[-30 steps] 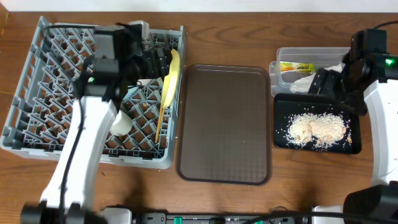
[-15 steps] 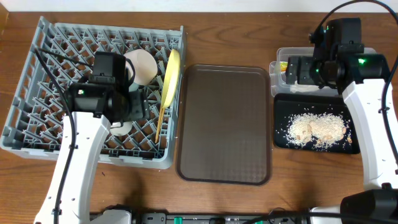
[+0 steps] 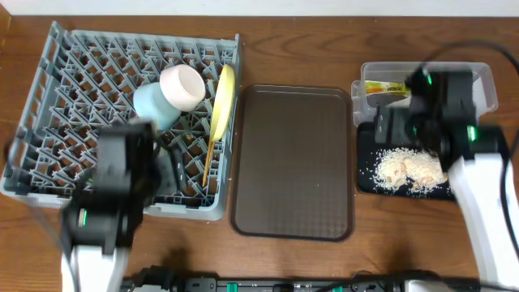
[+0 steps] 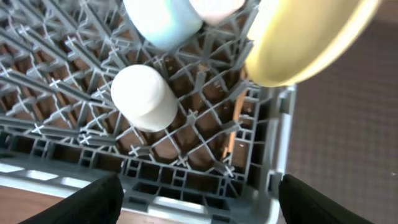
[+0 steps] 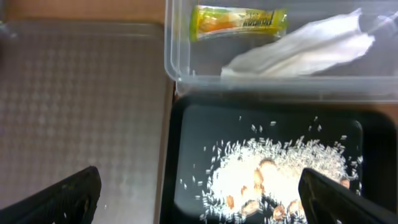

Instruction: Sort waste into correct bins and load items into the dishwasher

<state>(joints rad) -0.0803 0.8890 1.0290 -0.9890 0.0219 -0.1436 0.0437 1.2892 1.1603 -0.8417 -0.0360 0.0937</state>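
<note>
**Both arms hang open-jawed over a loaded rack and sorted bins**

The left arm, a blur in the overhead view, is over the near edge of the grey dish rack [image 3: 49, 122]. The left gripper [image 4: 199, 202] points down with its jaws spread wide and nothing between them. Just beyond its fingertips a small white cup [image 4: 143, 96] lies among the pegs. The wooden chopsticks [image 4: 233, 124] stand slanted in the cell to its right. Farther in, a light blue bowl [image 3: 154, 105] touches a white bowl [image 3: 182, 85], and the yellow plate [image 3: 221, 101] stands on edge at the rack's right side.

A dark brown serving tray [image 3: 292, 162] lies mid-table.

The right arm is above the bins, and the right gripper [image 5: 199, 205] is also wide open and empty. Below it, whitish rice [image 5: 280, 168] lies heaped in the glossy black tray [image 5: 186, 155]. Behind, touching the tray, the clear plastic tub [image 5: 171, 68] holds the crumpled napkin [image 5: 305, 50] and the yellow-green sachet [image 5: 239, 22]. The sachet's dark lettering is too blurred to read.
</note>
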